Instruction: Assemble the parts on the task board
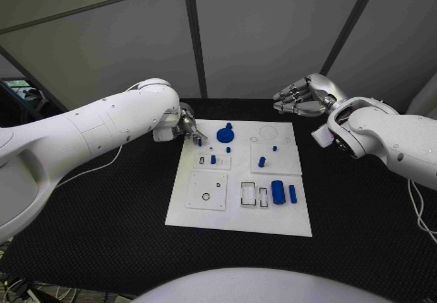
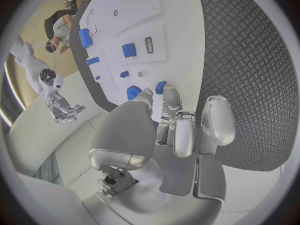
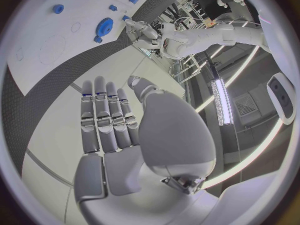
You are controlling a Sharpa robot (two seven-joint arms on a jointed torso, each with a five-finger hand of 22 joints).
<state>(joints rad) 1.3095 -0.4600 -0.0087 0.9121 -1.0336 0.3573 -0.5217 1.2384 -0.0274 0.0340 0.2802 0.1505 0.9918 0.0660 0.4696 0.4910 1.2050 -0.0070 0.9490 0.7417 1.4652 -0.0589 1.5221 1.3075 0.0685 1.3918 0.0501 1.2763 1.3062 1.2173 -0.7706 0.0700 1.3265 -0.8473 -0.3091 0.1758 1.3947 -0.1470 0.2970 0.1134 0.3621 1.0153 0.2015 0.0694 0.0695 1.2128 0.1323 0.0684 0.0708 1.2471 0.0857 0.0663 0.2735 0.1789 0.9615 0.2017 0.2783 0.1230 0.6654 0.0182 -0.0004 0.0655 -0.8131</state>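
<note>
The white task board (image 1: 237,208) lies in the middle of the table with several blue parts on it. My left hand (image 1: 182,125) is at the board's far left corner. Its thumb and a finger (image 2: 170,99) pinch a small blue peg (image 1: 199,142) (image 2: 161,87) just over the board. A blue gear (image 1: 225,134) lies right beside it, partly hidden behind the thumb in the left wrist view. My right hand (image 1: 305,95) hangs in the air beyond the board's far right corner, fingers (image 3: 106,117) stretched out and holding nothing.
A large blue block (image 1: 278,191) (image 2: 85,37) and a slim blue bar (image 1: 292,193) lie near the board's right edge. Small blue pegs (image 1: 261,161) stand mid-board beside an open slot (image 1: 247,192). Black table (image 1: 100,221) surrounds the board.
</note>
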